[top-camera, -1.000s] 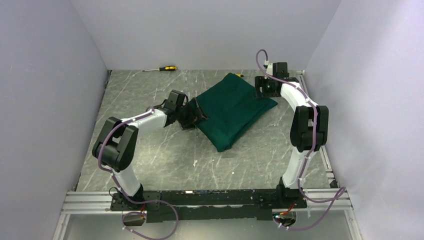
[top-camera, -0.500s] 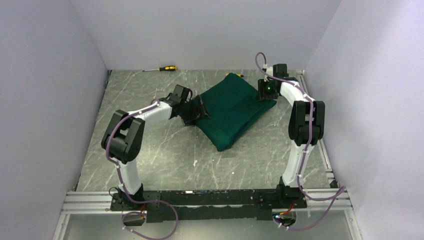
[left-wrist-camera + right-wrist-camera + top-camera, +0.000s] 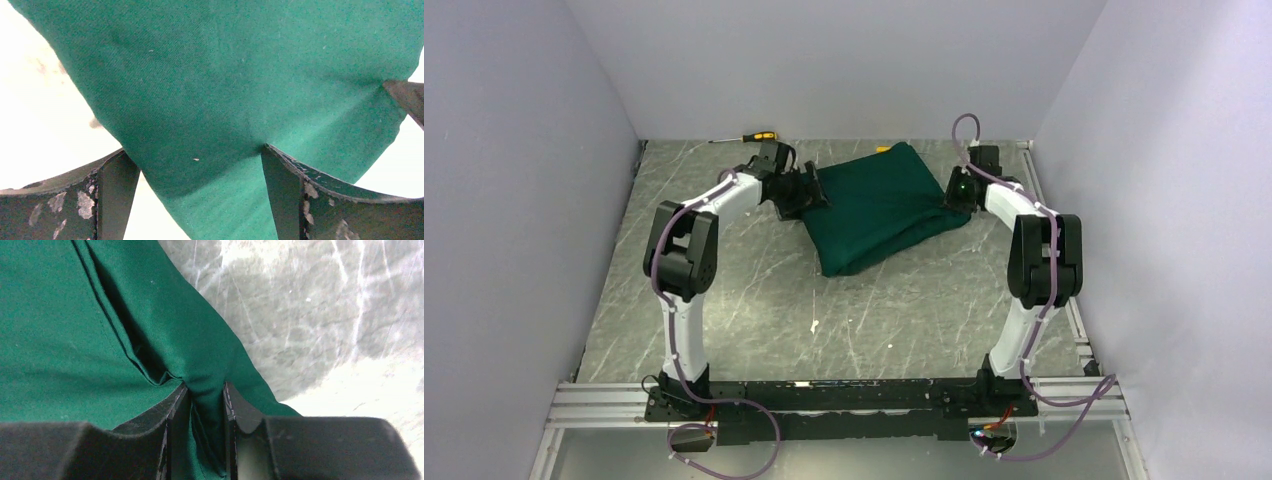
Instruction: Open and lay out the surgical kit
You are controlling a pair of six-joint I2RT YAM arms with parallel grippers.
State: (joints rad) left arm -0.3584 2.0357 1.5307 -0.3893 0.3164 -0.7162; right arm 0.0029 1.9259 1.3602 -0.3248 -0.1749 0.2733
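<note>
Two pincers engage the dark green cloth-wrapped surgical kit (image 3: pixel 879 205), which lies unopened at the far middle of the grey marbled counter (image 3: pixel 754 290). At its left corner the left pincer (image 3: pixel 194 150) stands wide open, straddling cloth without clamping it. At its right edge the right pincer (image 3: pixel 205 386), nearly closed, pinches a fold. The wrap looks soft and limp, likely to slip over a heavier, rigid core; free corners and outer fold edges are judged the best holds.

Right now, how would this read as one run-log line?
wrap: closed bundle on table | left tool: open, astride wrap corner | right tool: shut on wrap fold
</note>
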